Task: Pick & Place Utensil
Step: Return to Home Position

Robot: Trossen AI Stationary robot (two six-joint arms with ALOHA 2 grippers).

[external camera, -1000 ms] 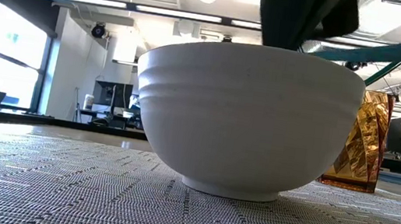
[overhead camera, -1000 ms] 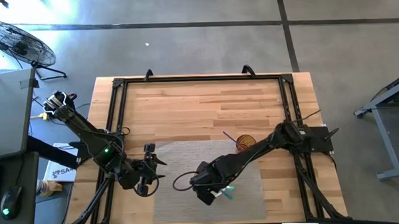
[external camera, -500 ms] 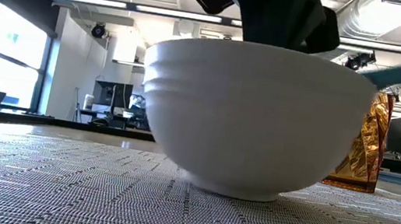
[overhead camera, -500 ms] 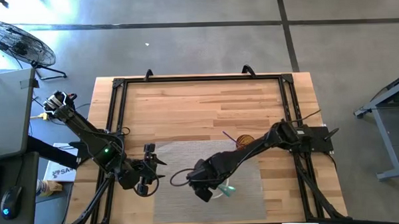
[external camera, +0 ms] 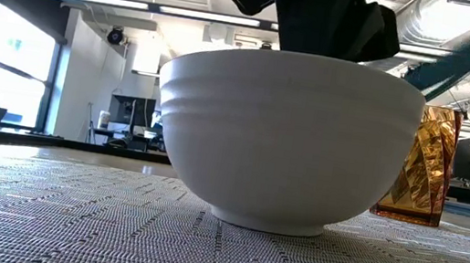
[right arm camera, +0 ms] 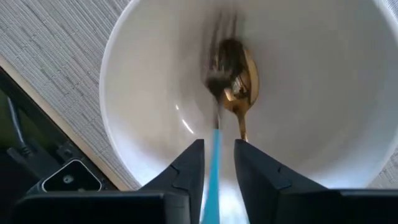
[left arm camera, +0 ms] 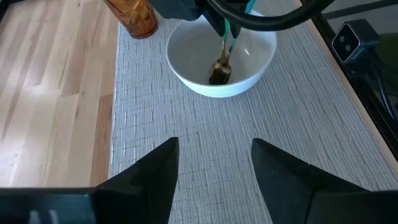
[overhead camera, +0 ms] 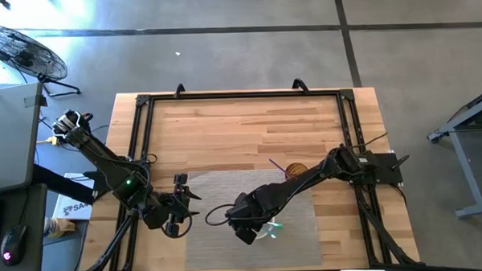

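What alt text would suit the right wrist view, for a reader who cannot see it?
A white bowl seen from above, on a grey woven mat, holds a spoon with a gold head at its bottom. A blue fork handle rises from the bowl into the gap between the fingers of the right gripper, touching neither; the fork's tines are blurred.

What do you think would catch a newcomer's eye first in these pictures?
Most likely the white bowl on the grey woven mat, filling the low view, with the right gripper hanging straight over it and the handle of a blue fork rising between its parted jaws. Inside the bowl lies a spoon with a gold head. An amber cup stands close by, and the left gripper waits open at the mat's left edge.
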